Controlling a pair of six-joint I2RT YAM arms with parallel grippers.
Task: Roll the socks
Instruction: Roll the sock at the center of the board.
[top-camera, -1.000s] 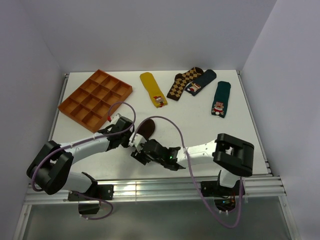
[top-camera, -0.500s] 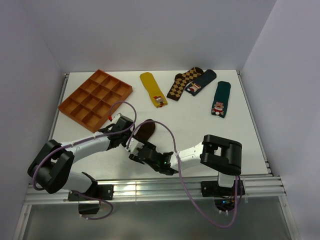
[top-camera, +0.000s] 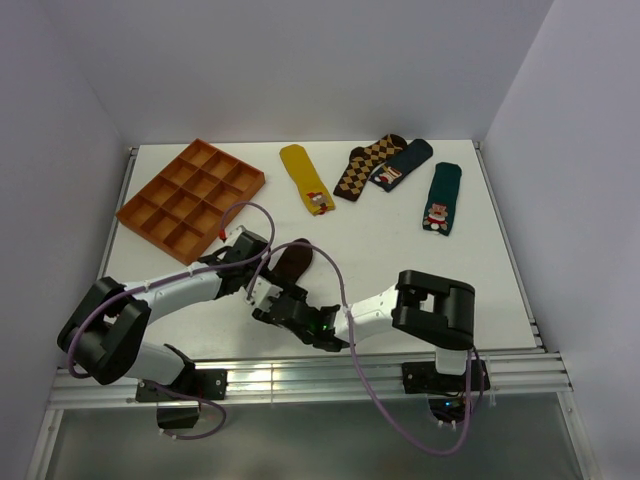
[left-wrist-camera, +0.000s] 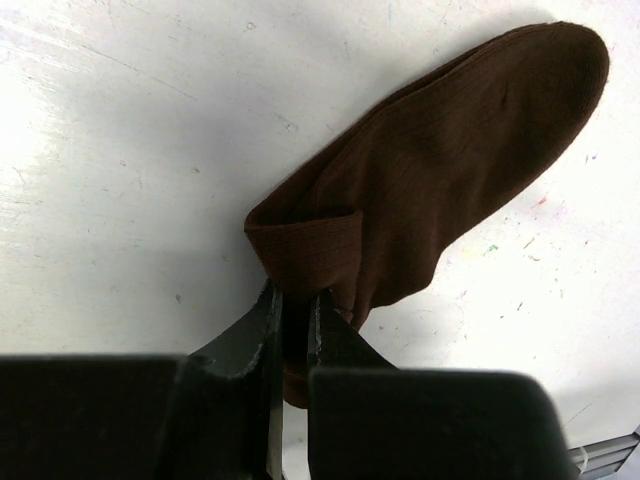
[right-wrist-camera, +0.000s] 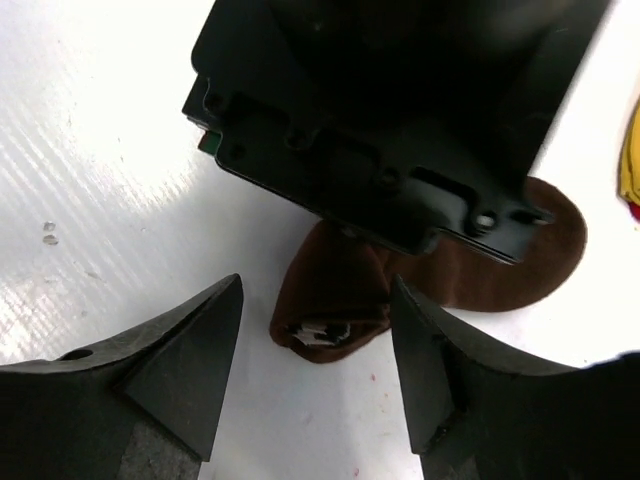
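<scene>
Dark brown sock (top-camera: 291, 262) lies lower centre of top view on white table (top-camera: 400, 250), its near end partly rolled. Left gripper (left-wrist-camera: 293, 303) pinches the rolled fold. Right gripper (right-wrist-camera: 316, 290) gapes wide, fingers flanking the roll, not touching it. Orange tray (top-camera: 232, 160) upper left.

no readable text, labels or numbers
</scene>
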